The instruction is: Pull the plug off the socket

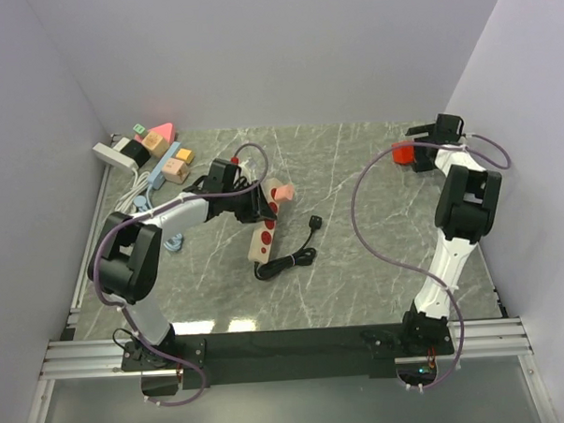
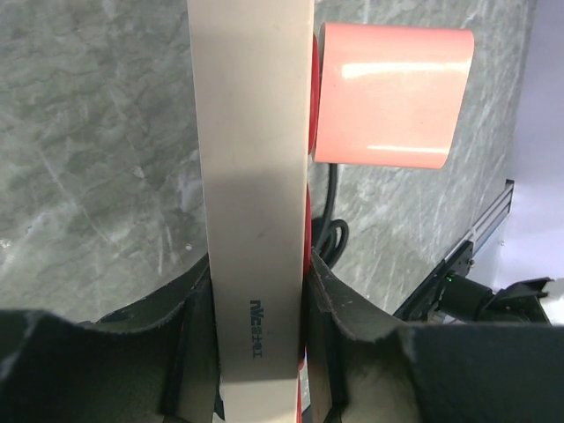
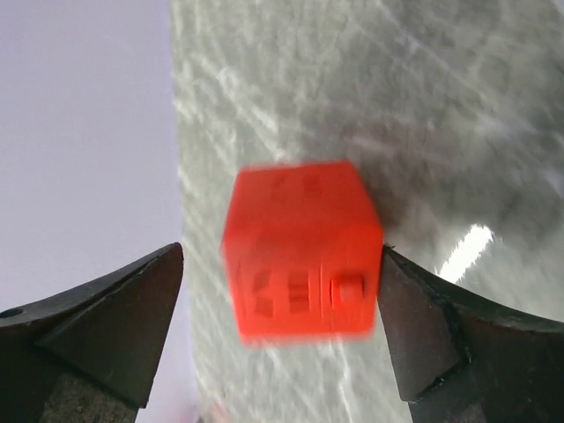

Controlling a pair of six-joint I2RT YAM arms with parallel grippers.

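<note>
White-and-black arms (image 1: 170,216), purple cables (image 1: 354,208), dark wedge-shaped fingers (image 3: 106,326)

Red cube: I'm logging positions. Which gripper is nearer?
Right. The right gripper is open around the cube; the left gripper is far across the table, shut on the strip.

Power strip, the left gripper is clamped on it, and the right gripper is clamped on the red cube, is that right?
Only the second half is wrong. The right wrist view shows the right gripper open around the red cube, with a clear gap between one finger and the cube. The left gripper is clamped on the power strip, as you said.
</note>
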